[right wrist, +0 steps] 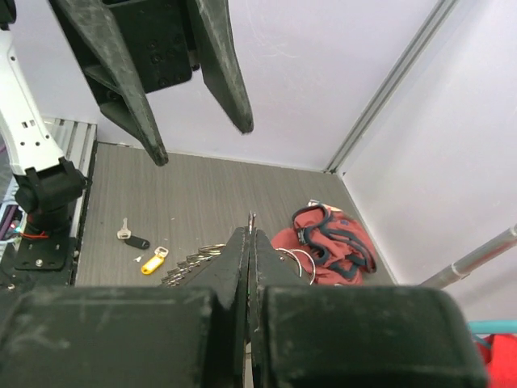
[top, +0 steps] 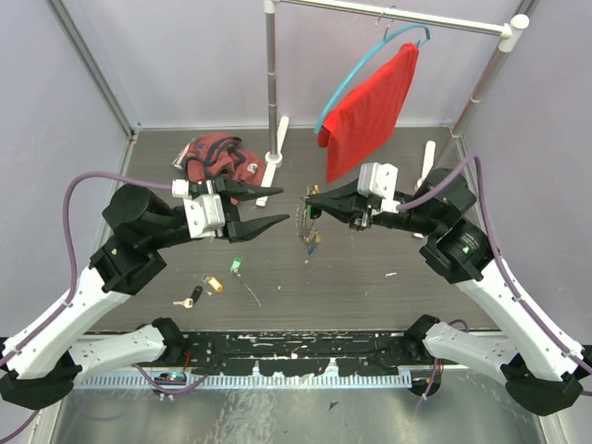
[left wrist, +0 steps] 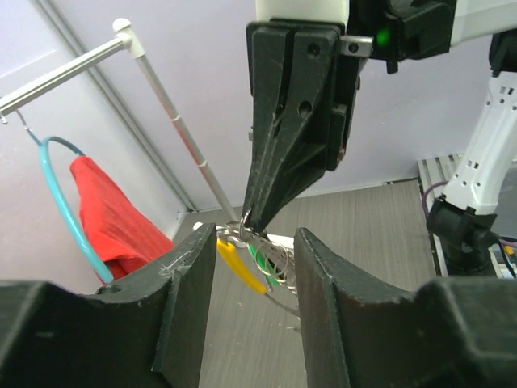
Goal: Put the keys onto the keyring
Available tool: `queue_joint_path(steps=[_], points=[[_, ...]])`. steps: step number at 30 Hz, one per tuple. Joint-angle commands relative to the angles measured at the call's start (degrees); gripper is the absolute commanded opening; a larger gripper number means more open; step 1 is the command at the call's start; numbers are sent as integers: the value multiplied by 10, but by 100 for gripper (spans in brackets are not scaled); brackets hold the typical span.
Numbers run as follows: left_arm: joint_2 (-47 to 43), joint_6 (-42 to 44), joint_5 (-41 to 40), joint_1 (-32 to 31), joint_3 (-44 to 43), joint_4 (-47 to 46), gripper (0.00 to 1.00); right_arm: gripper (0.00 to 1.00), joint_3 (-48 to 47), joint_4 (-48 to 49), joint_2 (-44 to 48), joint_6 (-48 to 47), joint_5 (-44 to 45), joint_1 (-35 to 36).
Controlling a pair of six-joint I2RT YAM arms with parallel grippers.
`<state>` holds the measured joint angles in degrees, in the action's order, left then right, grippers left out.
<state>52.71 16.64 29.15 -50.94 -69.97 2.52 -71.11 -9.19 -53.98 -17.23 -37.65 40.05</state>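
My right gripper [top: 309,197] is shut on the keyring [top: 305,225] and holds it above the table. A bunch of keys with yellow [left wrist: 239,263] and green [left wrist: 263,260] tags hangs from the ring. In the right wrist view the shut gripper [right wrist: 250,232] pinches the ring, whose wire loops [right wrist: 300,260] show beside it. My left gripper [top: 283,205] is open and empty, just left of the ring; in its wrist view the bunch hangs between its fingers [left wrist: 184,307]. Loose green [top: 237,265], yellow [top: 215,283] and black [top: 192,297] keys lie on the table.
A red and navy pouch [top: 216,157] lies at the back left. A clothes rack pole [top: 271,88] stands behind the grippers, with a red cloth [top: 372,111] on a teal hanger. Purple walls close in both sides.
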Motion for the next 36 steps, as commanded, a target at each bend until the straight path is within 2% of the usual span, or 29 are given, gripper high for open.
queue_joint_path(steps=[1, 3, 7, 17, 23, 33, 36], points=[[3, -6, 43, -1, -2, 15, 47, 1, -12, 31, 23, -47, -29, 3], [9, -5, 51, -2, -3, 7, 44, 1, -8, 43, 27, -46, -50, 4], [16, -3, 64, -2, 1, -24, 46, 1, 11, 84, 35, -26, -92, 3], [16, -5, 112, -2, 21, -63, 45, 1, 22, 157, 40, 43, -115, 4], [7, -7, 126, -2, 28, -64, 45, 1, 67, 222, 66, 7, -157, 3], [5, -9, 149, -2, 30, -64, 42, 1, 45, 161, 85, -74, -186, 4], [5, -10, 150, -2, 28, -60, 41, 1, -10, 85, 65, -104, -159, 3]])
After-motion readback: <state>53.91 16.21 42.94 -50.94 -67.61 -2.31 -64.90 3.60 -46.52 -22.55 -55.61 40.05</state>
